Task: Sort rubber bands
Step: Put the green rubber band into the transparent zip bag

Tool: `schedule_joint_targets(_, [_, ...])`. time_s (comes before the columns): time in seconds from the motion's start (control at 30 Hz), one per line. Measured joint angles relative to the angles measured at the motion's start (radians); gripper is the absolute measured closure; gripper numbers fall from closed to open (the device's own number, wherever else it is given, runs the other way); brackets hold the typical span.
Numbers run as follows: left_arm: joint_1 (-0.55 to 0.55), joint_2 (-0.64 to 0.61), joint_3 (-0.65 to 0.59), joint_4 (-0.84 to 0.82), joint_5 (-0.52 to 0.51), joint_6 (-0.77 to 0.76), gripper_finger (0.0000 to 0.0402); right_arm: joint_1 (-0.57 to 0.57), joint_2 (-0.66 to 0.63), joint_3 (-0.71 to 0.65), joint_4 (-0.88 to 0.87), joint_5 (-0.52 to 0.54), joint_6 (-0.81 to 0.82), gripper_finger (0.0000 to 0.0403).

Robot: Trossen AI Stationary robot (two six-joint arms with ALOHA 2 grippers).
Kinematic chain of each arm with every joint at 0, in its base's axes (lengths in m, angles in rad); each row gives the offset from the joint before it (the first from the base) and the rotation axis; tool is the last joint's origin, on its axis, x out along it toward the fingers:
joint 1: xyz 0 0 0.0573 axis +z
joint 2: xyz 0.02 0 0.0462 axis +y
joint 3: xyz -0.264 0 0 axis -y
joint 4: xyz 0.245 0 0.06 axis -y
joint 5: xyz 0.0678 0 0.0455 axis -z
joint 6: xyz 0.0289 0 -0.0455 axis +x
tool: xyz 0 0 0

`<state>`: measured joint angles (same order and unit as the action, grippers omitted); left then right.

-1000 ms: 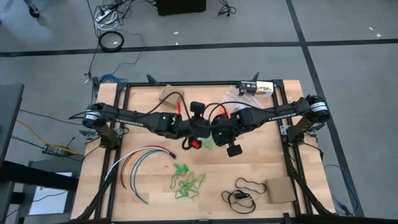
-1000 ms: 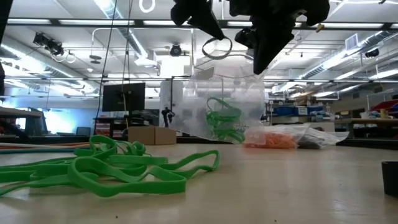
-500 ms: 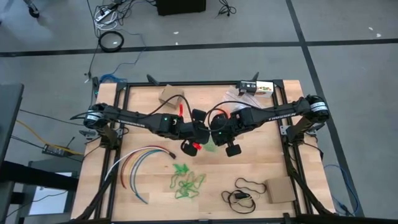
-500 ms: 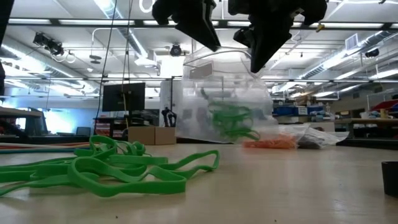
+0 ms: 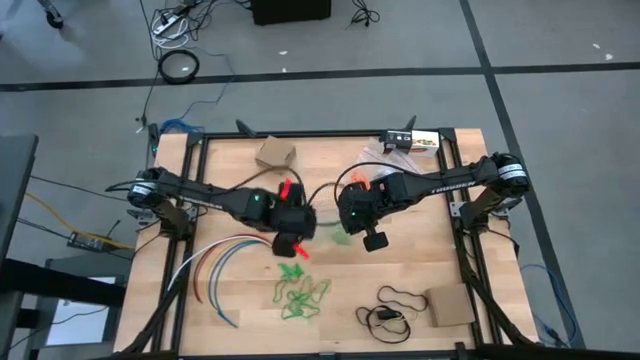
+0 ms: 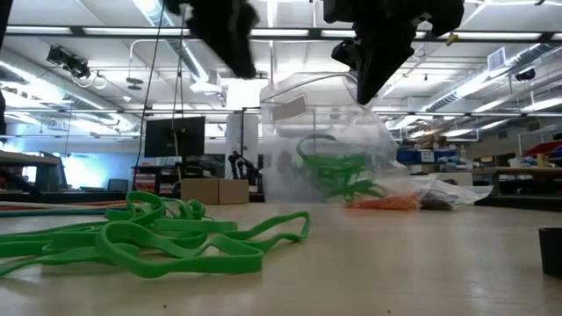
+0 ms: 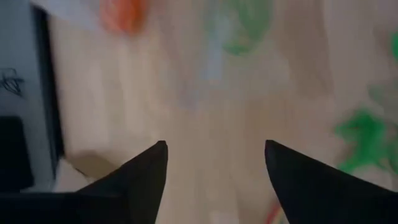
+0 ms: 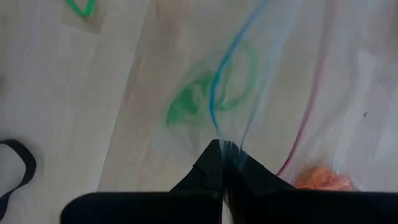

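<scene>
Above the counter (image 5: pixel 230 160) middle, a clear plastic bag (image 6: pixel 329 140) holding green rubber bands (image 6: pixel 338 175) is pinched in the closed fingers of the right gripper (image 8: pixel 221 163). Spread fingers, gripping nothing, are seen on the left gripper (image 7: pixel 214 158) beside it. More green bands (image 5: pixel 300 292) are heaped near the front edge.

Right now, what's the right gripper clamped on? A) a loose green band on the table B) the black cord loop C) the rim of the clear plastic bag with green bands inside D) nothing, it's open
C: the right gripper is shut on the top edge of the clear plastic bag, which hangs from it with green rubber bands inside; the left gripper is open and empty.
</scene>
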<state>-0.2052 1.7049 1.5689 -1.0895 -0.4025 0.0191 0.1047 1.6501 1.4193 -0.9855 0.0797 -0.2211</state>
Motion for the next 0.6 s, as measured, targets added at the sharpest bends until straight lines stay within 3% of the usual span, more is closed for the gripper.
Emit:
schedule_joint_targets(0.1, [-0.049,-0.001,-0.05,-0.019,0.004,-0.066,0.0145,0.0,0.0,0.0,0.003,0.0,-0.002,0.0403])
schedule_joint_targets(0.23, [-0.113,0.002,-0.16,0.084,0.059,-0.104,0.0163,0.0,0.0,0.0,0.009,0.001,-0.005,0.0403])
schedule_joint_targets(0.43, [-0.17,0.002,-0.391,0.586,0.257,-0.061,0.0185,0.0,0.0,0.0,0.01,0.0,-0.009,0.0403])
schedule_joint_targets(0.6, [-0.176,0.008,-0.561,0.895,0.276,-0.052,0.0199,0.004,0.0,0.0,0.009,0.0,0.0,0.0403])
